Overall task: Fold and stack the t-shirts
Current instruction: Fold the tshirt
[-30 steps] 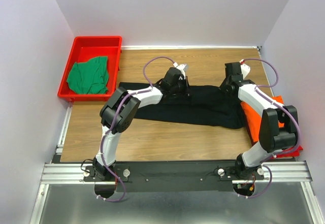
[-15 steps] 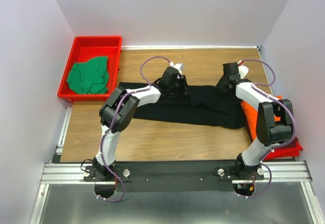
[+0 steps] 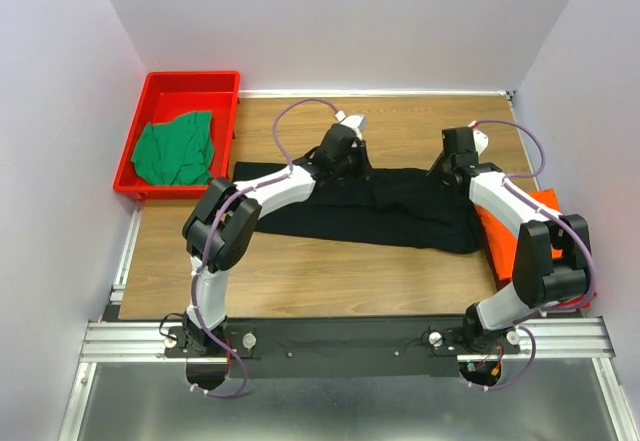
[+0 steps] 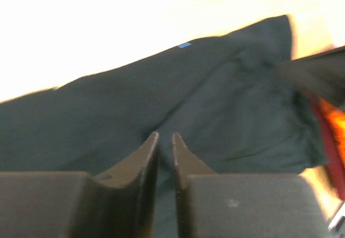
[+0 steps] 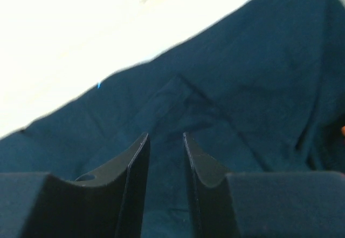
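Observation:
A black t-shirt lies folded into a long band across the middle of the wooden table. My left gripper hovers over the band's far edge near its middle. In the left wrist view its jaws stand a narrow gap apart with nothing between them, and the black cloth lies below. My right gripper is over the far edge near the right end. Its jaws are open above the black cloth and hold nothing. An orange t-shirt lies under the right arm. A green t-shirt is crumpled in the tray.
The red tray stands at the table's back left corner. Walls close in on the left, the back and the right. Bare wood shows behind the black shirt and between it and the arm bases.
The left wrist has moved slightly toward the back and its elbow has swung left. The right arm has shifted a little. The black shirt lies as before.

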